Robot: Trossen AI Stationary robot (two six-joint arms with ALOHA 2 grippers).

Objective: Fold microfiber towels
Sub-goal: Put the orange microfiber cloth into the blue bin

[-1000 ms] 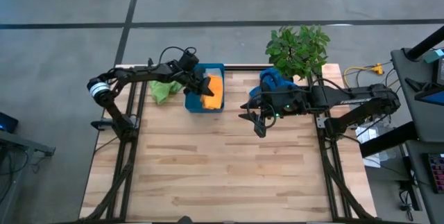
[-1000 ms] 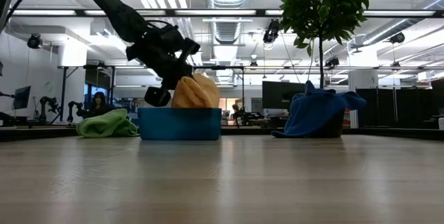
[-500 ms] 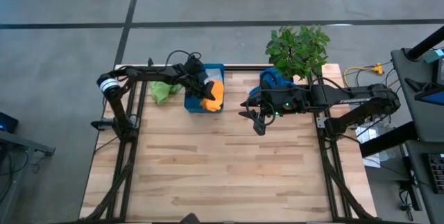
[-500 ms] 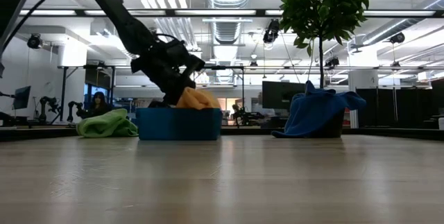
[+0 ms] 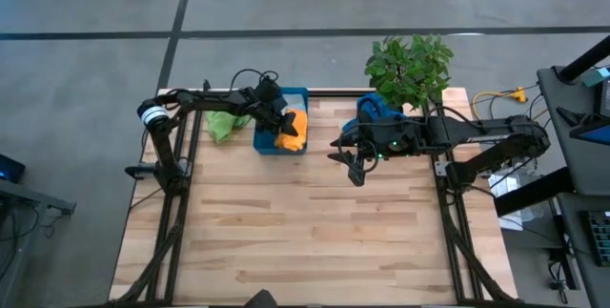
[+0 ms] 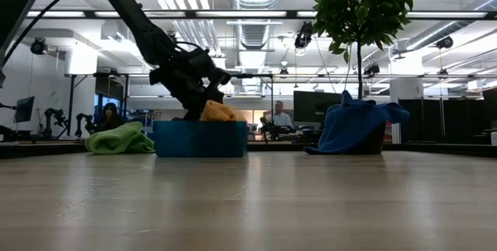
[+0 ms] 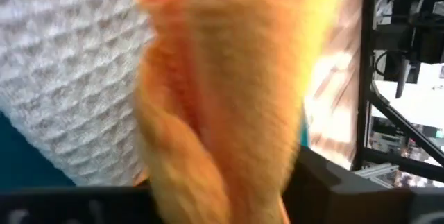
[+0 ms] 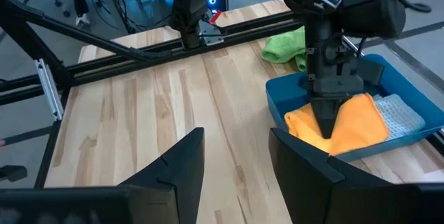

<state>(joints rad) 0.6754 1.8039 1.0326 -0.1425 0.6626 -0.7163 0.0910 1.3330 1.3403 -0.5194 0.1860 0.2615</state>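
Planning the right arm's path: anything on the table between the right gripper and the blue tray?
Nothing: in the right wrist view, only bare wood lies between the right gripper and the tray. The high view agrees.

— Anything hidden in the tray (image 8: 291,109)?
— Grey towel (image 8: 399,112) half covered by the orange towel (image 8: 350,130); left gripper (image 8: 326,128) tips buried in its folds.
— Wrist close-up?
— Orange cloth blurred, filling the middle of the frame.
— Blue towel (image 5: 374,110)?
— Partly under plant (image 5: 410,65) leaves.
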